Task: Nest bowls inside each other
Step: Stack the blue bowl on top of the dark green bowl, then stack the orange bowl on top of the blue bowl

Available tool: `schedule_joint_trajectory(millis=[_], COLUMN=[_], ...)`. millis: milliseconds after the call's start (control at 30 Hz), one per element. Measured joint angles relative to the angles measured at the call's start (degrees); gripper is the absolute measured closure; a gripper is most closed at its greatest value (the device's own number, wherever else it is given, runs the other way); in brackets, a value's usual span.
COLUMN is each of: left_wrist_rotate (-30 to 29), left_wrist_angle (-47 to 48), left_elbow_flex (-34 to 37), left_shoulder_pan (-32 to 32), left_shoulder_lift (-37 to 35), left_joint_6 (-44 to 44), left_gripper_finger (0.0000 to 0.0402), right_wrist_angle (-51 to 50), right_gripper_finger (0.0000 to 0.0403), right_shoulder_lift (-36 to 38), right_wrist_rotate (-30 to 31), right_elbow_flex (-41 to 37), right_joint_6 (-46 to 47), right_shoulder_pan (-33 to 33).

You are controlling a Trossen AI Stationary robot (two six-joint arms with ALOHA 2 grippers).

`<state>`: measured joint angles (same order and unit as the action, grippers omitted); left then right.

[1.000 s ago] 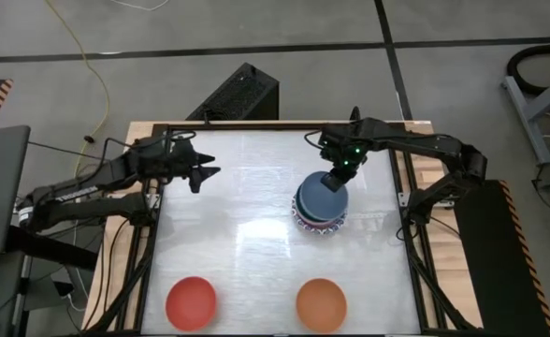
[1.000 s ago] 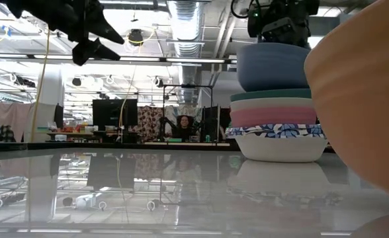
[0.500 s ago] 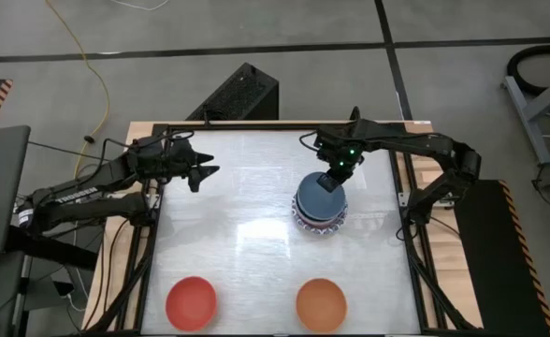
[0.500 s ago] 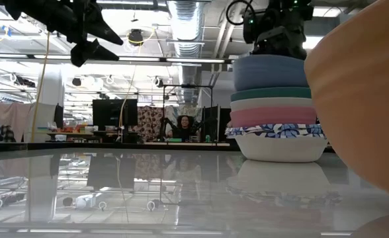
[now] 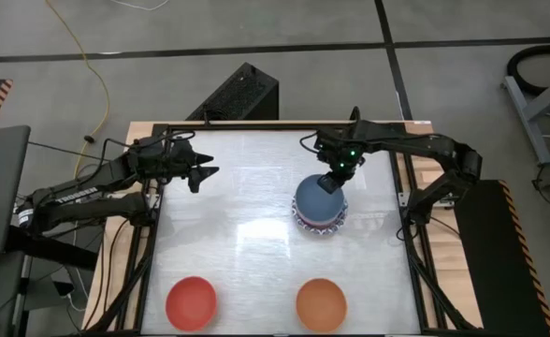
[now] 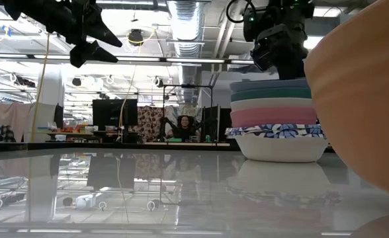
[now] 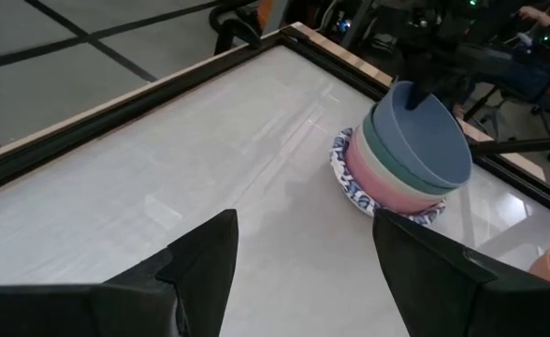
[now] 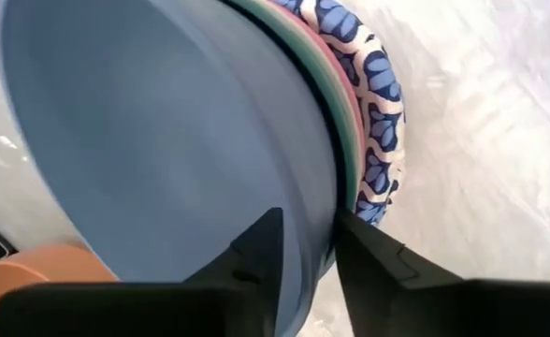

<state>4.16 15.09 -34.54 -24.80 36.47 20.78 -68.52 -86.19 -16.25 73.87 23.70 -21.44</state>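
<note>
Blue bowl (image 5: 318, 198) seated in the stack (image 6: 278, 122), mid-table toward the right.
We saw the right gripper (image 5: 328, 183) straddling its rim, fingers slightly apart; our left gripper (image 5: 204, 174) hovered open, well apart.

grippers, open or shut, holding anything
left gripper: open, empty, hanging above the table.
right gripper: fingers part-open astride the blue bowl rim, grip unclear.
</note>
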Motion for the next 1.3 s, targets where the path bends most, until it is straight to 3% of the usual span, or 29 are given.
schedule_joint_trajectory(millis=[533, 733, 933, 1167, 1300], left_wrist_rotate=[0.0, 0.0, 2.2, 2.2, 2.2], left_wrist_angle=[0.0, 0.0, -1.2, -5.6, -6.7], left_elbow_flex=[0.0, 0.0, 0.0, 0.0, 0.0], left_shoulder_pan=[0.0, 0.0, 0.0, 0.0, 0.0], left_shoulder_lift=[0.0, 0.0, -0.5, -0.6, -0.6], left_joint_6=[0.1, 0.1, 0.4, 0.2, 1.3], left_gripper_finger=[0.0164, 0.0164, 0.0164, 0.0164, 0.0164], right_wrist_angle=[-1.3, 0.4, 15.0, 36.7, 40.5], right_gripper_finger=[0.0204, 0.0199, 0.0213, 0.0224, 0.023], right_shoulder_lift=[3.8, 6.8, 18.2, 32.8, 36.2], right_wrist_rotate=[-0.1, 1.5, 8.3, 17.9, 22.4], right_elbow_flex=[1.1, 1.1, -2.0, -17.0, -23.5], right_joint_6=[0.4, 0.4, -0.1, 0.2, 2.6], right_shoulder_pan=[0.4, 0.4, 2.8, 12.5, 18.0])
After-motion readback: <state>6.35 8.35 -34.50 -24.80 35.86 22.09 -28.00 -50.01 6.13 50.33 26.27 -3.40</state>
